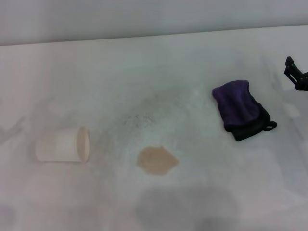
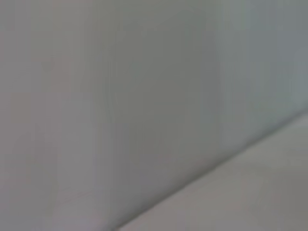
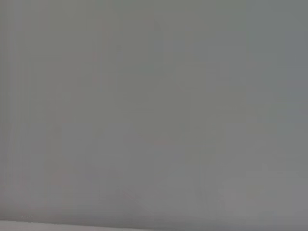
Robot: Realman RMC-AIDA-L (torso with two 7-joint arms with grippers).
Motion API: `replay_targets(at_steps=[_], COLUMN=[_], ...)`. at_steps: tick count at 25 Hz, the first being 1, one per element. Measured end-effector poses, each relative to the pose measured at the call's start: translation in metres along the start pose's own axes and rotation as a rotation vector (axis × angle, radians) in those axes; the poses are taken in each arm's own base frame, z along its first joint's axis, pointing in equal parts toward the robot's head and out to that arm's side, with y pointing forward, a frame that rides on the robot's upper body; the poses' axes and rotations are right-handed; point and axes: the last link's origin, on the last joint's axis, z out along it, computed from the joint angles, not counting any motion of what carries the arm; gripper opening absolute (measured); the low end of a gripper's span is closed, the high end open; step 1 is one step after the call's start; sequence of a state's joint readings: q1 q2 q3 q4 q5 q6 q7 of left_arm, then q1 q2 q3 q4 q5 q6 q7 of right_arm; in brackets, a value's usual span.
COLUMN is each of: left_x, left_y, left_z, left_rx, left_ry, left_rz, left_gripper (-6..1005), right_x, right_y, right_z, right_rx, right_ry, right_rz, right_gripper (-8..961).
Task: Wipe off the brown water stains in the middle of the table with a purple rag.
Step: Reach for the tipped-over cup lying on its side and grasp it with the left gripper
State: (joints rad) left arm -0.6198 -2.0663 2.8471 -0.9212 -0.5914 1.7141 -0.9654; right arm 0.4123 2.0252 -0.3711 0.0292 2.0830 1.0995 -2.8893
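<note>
The right gripper (image 1: 294,74) hangs at the counter's (image 1: 154,67) right edge, beside the purple rag (image 1: 239,108); its fingers are parted.

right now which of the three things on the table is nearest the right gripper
The purple rag. It lies just inward of the right gripper at the table's right edge; the brown water stains and the tipped white cup sit much farther left.
</note>
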Motion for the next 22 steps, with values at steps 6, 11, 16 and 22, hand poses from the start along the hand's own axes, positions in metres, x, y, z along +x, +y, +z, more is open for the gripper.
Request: replay_targets(at_steps=[6, 11, 16, 22], left_x=[0.023, 0.036, 0.043, 0.052], left_y=[-0.001, 0.0, 0.005, 0.012], left_z=[-0.006, -0.005, 0.005, 0.016], left_rx=[-0.126, -0.201, -0.306, -0.406], left_ry=[-0.141, -0.201, -0.314, -0.37], left_rz=[0.095, 0.139, 0.188, 0.234], left_gripper=[892, 892, 892, 891], right_x=[0.002, -0.002, -0.012, -0.016], right_y=[0.0, -0.003, -0.004, -0.003], right_z=[-0.005, -0.012, -0.015, -0.014], right_rx=[0.014, 0.013, 0.001, -0.005], right_ry=[-0.007, -0.055, -0.129, -0.147], right_rz=[0.024, 0.025, 0.018, 0.016], right_gripper=[841, 841, 841, 841])
